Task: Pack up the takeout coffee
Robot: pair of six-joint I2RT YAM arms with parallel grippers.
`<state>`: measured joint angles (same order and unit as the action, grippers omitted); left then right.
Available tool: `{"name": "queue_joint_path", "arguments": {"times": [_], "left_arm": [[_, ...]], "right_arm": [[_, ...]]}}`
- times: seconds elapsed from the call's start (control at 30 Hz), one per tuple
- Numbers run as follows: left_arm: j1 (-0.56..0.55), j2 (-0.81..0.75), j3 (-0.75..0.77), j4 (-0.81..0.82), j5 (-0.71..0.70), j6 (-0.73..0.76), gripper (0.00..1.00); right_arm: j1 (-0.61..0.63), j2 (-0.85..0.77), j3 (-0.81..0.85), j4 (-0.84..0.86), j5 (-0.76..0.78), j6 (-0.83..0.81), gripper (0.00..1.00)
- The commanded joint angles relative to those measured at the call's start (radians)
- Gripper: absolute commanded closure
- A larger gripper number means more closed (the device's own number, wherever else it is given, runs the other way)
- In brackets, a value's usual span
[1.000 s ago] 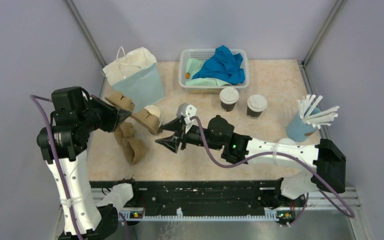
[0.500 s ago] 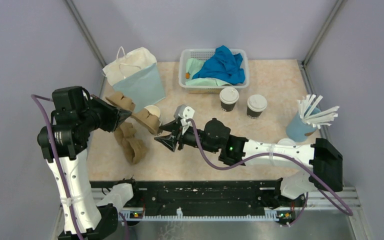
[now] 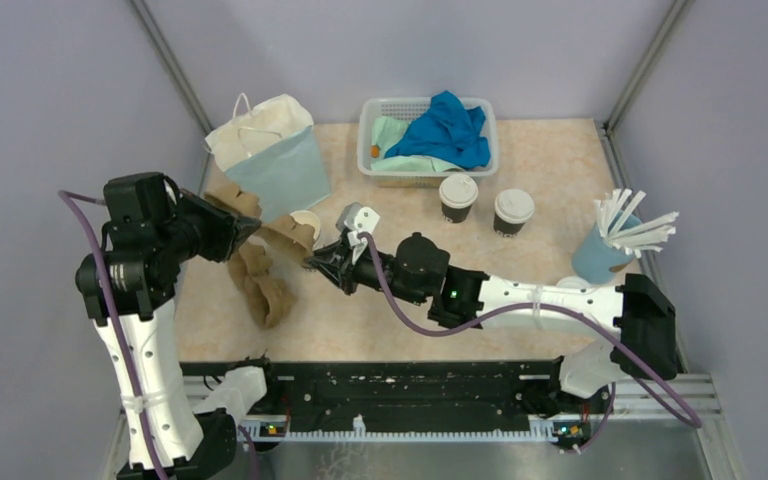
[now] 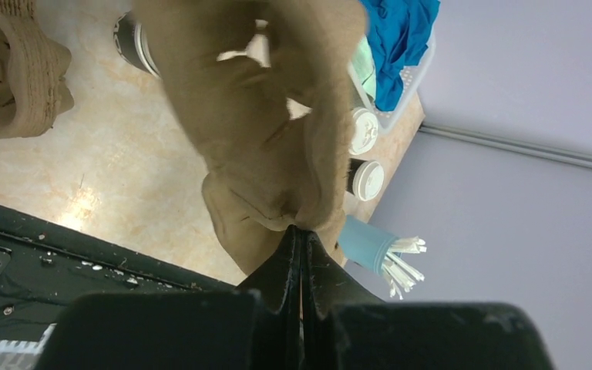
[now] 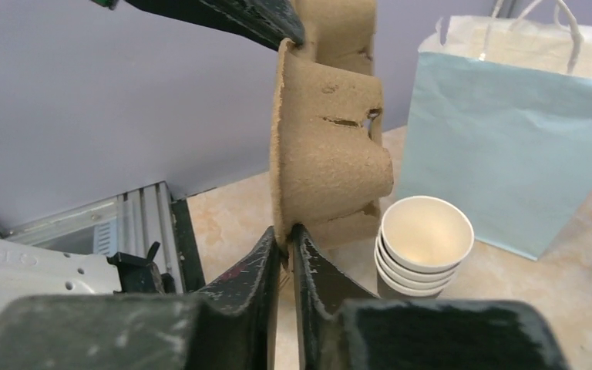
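Observation:
Two takeout coffee cups, lidded, stand behind the right arm [image 3: 457, 197] [image 3: 513, 210]; the left wrist view shows them too [image 4: 364, 131] [image 4: 368, 179]. A brown pulp cup tray [image 3: 285, 235] hangs on edge above the table between both arms. My left gripper [image 3: 250, 228] [image 4: 301, 229] is shut on one rim of the tray [image 4: 262, 116]. My right gripper [image 3: 315, 262] [image 5: 285, 235] pinches the opposite lower rim of the tray [image 5: 327, 154]. A stack of empty lidless cups [image 5: 424, 235] [image 3: 307, 220] stands just behind the tray.
A light blue paper bag [image 3: 270, 150] [image 5: 509, 131] stands open at the back left. A second pulp tray [image 3: 265, 290] lies under the left arm. A white basket [image 3: 372, 125] of cloths sits at the back. A blue cup of white sticks [image 3: 600, 250] stands far right.
My right gripper has moved left to the hanging tray and closed its jaws on the tray's lower rim. The left gripper has kept its hold.

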<state>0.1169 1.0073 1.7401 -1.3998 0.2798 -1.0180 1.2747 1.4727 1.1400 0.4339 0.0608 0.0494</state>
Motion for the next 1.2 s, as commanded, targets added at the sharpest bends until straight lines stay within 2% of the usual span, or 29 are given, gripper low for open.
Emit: {"name": "queue_joint_path", "arguments": {"times": [0.0,0.03,0.1,0.13,0.2,0.27,0.37,0.47,0.6,0.77,0.87,1.03,1.17], "left_arm": [[-0.002,-0.032,-0.032,0.030,0.001,0.005,1.00],[-0.002,-0.042,-0.045,0.043,-0.017,0.019,0.93],[-0.001,-0.063,-0.075,0.059,-0.070,0.059,0.56],[-0.001,-0.071,-0.089,0.058,-0.104,0.085,0.45],[-0.002,-0.087,-0.112,0.036,-0.197,0.144,0.30],[-0.002,-0.112,-0.171,0.025,-0.285,0.193,0.21],[-0.001,-0.154,-0.334,0.040,-0.344,0.222,0.19],[-0.002,-0.177,-0.540,0.098,-0.330,0.190,0.22],[-0.001,-0.168,-0.736,0.255,-0.408,0.206,0.22],[-0.001,-0.108,-0.799,0.398,-0.493,0.253,0.28],[0.010,-0.072,-0.828,0.543,-0.486,0.336,0.31],[0.031,-0.015,-0.863,0.723,-0.475,0.447,0.24],[0.053,0.024,-0.925,0.880,-0.416,0.541,0.24]], "right_arm": [[0.010,-0.046,0.044,-0.015,0.106,-0.004,1.00],[0.010,-0.077,0.045,-0.042,0.136,0.002,1.00],[0.009,-0.133,0.048,-0.122,0.206,0.018,1.00],[0.008,-0.166,0.051,-0.168,0.255,0.028,1.00],[-0.014,-0.228,0.060,-0.273,0.322,0.048,1.00],[-0.063,-0.290,0.076,-0.395,0.336,0.066,1.00],[-0.163,-0.382,0.096,-0.572,0.348,0.084,1.00],[-0.280,-0.478,0.084,-0.681,0.295,0.080,1.00],[-0.402,-0.557,0.076,-0.784,0.172,0.105,1.00],[-0.448,-0.585,0.128,-0.878,0.112,0.053,1.00],[-0.449,-0.605,0.131,-0.896,0.081,-0.001,1.00],[-0.449,-0.642,0.088,-0.887,0.032,-0.010,1.00],[-0.448,-0.647,0.088,-0.891,0.038,-0.037,1.00]]}}
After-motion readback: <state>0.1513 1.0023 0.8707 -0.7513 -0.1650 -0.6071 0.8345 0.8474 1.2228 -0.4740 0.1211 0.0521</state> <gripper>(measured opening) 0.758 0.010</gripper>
